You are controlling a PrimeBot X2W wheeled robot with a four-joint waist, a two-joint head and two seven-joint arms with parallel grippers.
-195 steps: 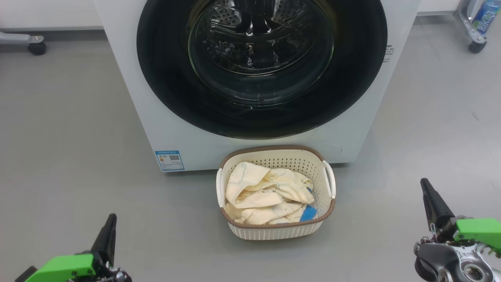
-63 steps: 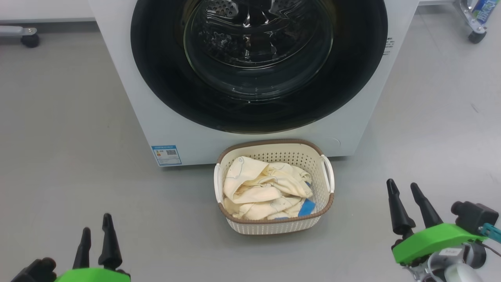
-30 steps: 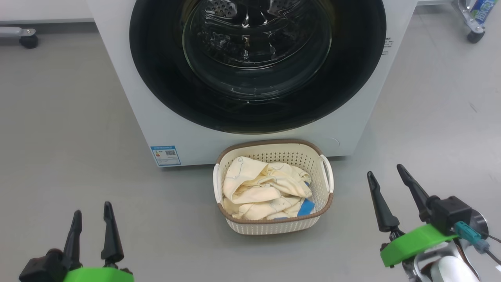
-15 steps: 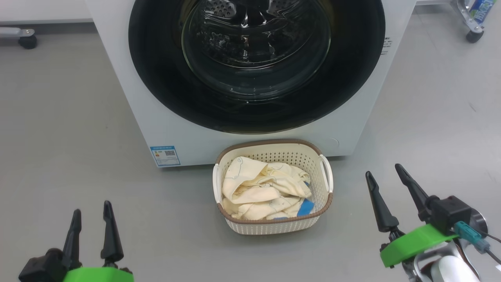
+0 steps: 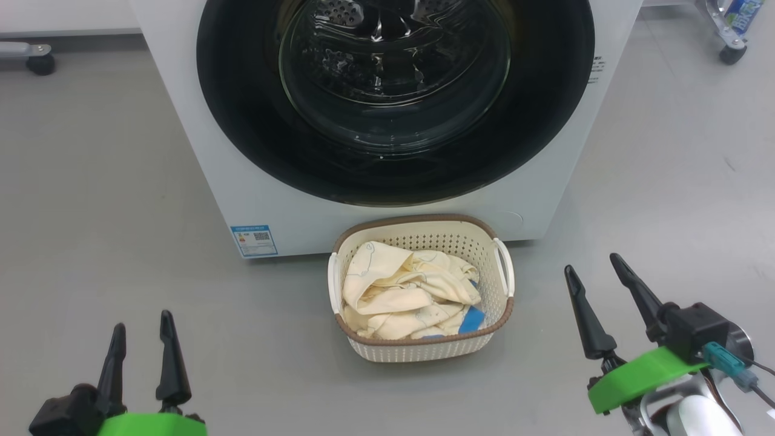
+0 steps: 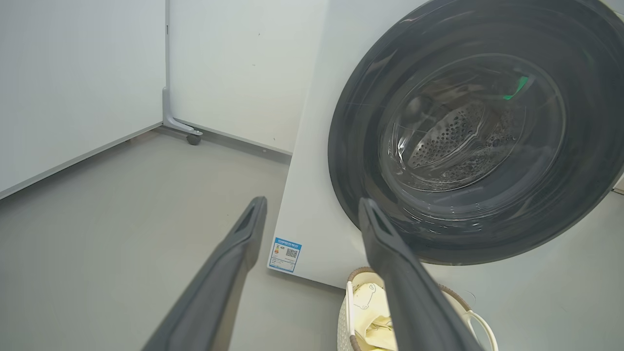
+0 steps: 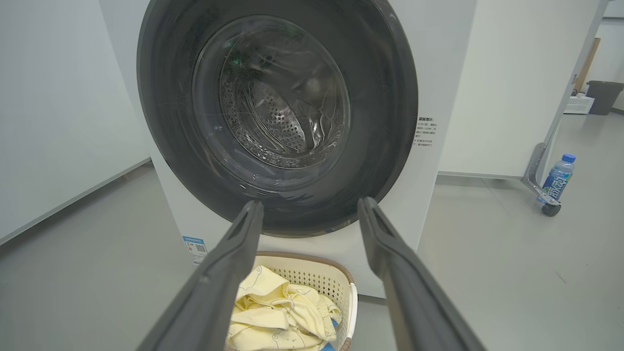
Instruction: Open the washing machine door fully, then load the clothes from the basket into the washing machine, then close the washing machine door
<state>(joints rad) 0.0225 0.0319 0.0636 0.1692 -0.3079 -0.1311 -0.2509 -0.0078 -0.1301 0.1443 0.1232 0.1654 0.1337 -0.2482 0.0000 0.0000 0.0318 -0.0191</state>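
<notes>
Both pincers opened: we see left pincer (image 5: 142,321), right pincer (image 5: 591,262) spread empty, washing machine door (image 5: 393,79) shut, clothes (image 5: 405,290) in basket (image 5: 424,354).

A smooth grey floor (image 5: 91,200) is stretching across the room, catching soft, even light. White partition panels (image 6: 73,73) are standing along its far edge, meeting at a corner where a metal foot with a dark caster (image 6: 193,139) is resting. On the other side, a blue-capped bottle (image 7: 558,176) is standing at another wheeled foot (image 7: 550,208). Farther back, a dark bin (image 7: 603,95) is standing beside a white crate (image 7: 579,104), with a tan board (image 7: 588,58) leaning nearby.
</notes>
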